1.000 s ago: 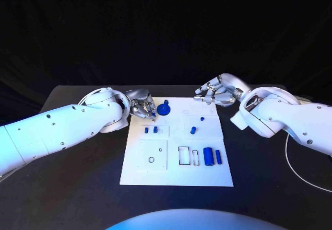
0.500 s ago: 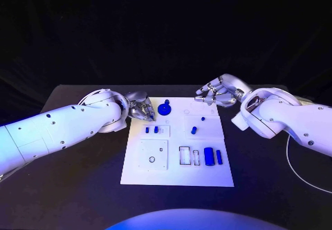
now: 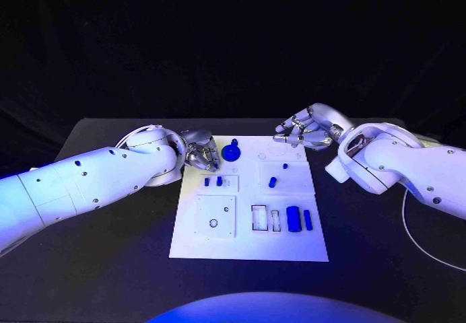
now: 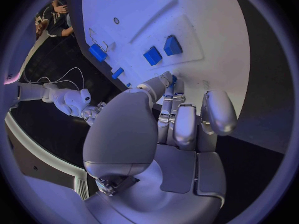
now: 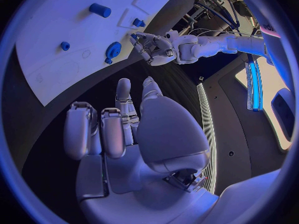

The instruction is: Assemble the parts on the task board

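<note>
On the black desk [image 3: 97, 269] lay the task board [image 3: 248, 245], blue parts [image 3: 297, 219] on it. At its far-left corner the left hand [image 3: 198, 155] curled its fingers [image 4: 187, 127], holding a small blue part. Beyond the far-right corner, the right hand [image 3: 303, 132] hovered, fingers [image 5: 115, 129] curled, empty.

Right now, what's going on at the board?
Only the left hand holds a part, a small blue one. The left hand sits at the task board's far left corner, fingers curled in, beside the round blue part. The right hand hovers past the far right corner, also curled. The other blue parts lie untouched on the board.
</note>
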Tool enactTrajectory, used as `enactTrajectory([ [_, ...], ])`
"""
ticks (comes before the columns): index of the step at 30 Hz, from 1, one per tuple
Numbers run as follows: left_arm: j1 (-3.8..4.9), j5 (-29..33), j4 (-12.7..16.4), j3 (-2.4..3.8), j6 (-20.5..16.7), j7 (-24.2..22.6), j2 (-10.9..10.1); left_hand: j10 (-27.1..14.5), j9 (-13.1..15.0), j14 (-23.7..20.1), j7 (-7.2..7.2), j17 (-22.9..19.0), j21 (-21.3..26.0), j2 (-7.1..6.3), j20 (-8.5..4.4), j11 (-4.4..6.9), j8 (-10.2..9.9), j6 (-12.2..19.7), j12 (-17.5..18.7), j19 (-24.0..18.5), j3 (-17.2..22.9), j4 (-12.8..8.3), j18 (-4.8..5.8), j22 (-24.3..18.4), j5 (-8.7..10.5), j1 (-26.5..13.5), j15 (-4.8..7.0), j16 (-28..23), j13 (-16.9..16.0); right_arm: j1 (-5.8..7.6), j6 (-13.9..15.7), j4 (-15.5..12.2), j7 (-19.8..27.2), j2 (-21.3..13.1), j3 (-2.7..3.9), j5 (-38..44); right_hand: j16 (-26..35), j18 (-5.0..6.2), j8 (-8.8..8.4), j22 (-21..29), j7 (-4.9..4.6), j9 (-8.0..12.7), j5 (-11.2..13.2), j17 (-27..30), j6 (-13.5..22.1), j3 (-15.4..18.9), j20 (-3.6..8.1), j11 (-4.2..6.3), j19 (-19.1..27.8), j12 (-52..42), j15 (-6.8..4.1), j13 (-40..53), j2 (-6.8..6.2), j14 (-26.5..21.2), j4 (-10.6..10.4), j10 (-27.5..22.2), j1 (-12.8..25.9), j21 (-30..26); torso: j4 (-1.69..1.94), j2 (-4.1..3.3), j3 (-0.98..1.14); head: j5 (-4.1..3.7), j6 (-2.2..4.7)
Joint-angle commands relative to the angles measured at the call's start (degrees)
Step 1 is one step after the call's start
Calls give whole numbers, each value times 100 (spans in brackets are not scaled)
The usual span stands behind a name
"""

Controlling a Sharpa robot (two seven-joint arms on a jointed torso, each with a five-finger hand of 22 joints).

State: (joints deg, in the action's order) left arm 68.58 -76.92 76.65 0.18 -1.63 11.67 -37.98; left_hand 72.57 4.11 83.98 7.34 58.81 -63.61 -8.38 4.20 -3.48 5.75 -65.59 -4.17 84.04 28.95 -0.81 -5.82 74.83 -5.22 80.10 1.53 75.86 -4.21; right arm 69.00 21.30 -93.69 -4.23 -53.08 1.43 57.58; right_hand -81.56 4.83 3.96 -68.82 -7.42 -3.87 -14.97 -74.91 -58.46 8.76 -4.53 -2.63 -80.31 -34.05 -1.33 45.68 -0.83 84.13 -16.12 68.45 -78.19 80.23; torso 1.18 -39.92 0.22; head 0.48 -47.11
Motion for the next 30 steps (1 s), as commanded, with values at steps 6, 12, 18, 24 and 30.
enactTrajectory([
  [6,-18,-388,-45,-4,130,138,68,7,5,88,30,-8,-21,-16,-4,-13,-34,-8,31,137,13,-20,89,11,38,-40,-23,-8,1,-4,-52,-8,41,4,0,19,19,-49,23,5,-6,-8,-36,-478,-52,-5,11,6,26,-11,-36,-10,25,361,35,-21,-18,-36,2,3,1,3,6],
  [12,-19,-431,-90,-5,158,168,114,7,5,87,28,-8,-17,-19,-3,-12,-36,-8,32,136,14,-24,88,10,38,-40,-22,-7,1,-4,-54,-12,46,3,0,19,19,-49,23,5,-6,-8,-36,-478,-52,-5,11,6,26,-11,-36,-10,25,361,35,-21,-18,-36,4,0,-2,-1,7],
  [18,-20,-456,-116,-6,227,199,150,13,6,86,23,-16,-11,-16,-4,-8,-37,-13,31,134,20,-31,86,7,36,-37,-21,-9,0,-4,-59,-16,48,1,0,19,19,-49,23,5,-6,-8,-36,-478,-52,-5,11,6,26,-11,-36,-10,25,361,35,-21,-18,-36,-2,0,0,-1,8],
  [24,-24,-468,-129,-8,256,219,168,11,4,85,24,-17,-8,-25,-4,-9,-44,-11,37,132,20,-37,85,7,37,-43,-19,-8,1,-4,-62,-18,49,-4,0,18,19,-49,23,5,-6,-8,-36,-478,-52,-5,11,6,26,-11,-36,-10,25,361,35,-21,-18,-36,-1,0,-2,-7,2],
  [30,-27,-462,-126,-9,246,244,166,-169,-42,76,107,-52,20,-109,22,-78,-198,211,77,116,33,-64,86,3,32,-128,-72,-5,33,-4,-60,-14,50,-7,0,18,19,-49,23,5,-6,-8,-36,-478,-52,-5,11,6,26,-11,-36,-10,25,361,35,-21,-18,-36,6,2,0,-16,-3],
])
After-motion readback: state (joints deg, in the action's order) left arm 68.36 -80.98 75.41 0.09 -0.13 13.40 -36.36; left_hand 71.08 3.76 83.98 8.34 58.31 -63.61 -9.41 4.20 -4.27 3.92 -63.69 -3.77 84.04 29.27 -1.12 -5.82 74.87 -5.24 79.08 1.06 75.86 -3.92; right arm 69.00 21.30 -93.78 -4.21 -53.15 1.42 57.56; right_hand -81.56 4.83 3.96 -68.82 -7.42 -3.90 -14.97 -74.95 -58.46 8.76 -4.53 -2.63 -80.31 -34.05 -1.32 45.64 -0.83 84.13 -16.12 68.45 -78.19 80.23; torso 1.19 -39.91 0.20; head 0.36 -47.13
